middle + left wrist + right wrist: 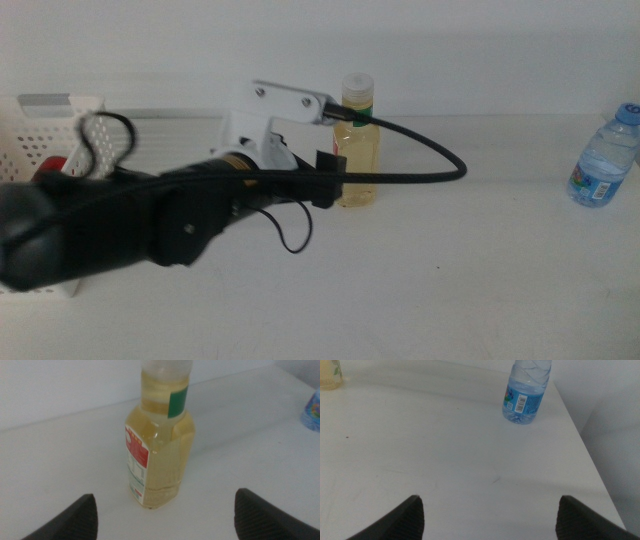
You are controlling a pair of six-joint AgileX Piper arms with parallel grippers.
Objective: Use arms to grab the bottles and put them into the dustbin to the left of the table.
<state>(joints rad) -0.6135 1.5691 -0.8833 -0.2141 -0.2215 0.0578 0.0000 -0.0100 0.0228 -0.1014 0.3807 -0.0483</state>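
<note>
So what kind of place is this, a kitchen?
More likely a robot test bench: a bare white table, only an oil bottle, a water bottle and a basket.

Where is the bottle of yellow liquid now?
In the middle view the yellow bottle stands upright near the table's far edge, about centre, with the left gripper right beside it. The left wrist view shows it between the open jaws, untouched.
</note>
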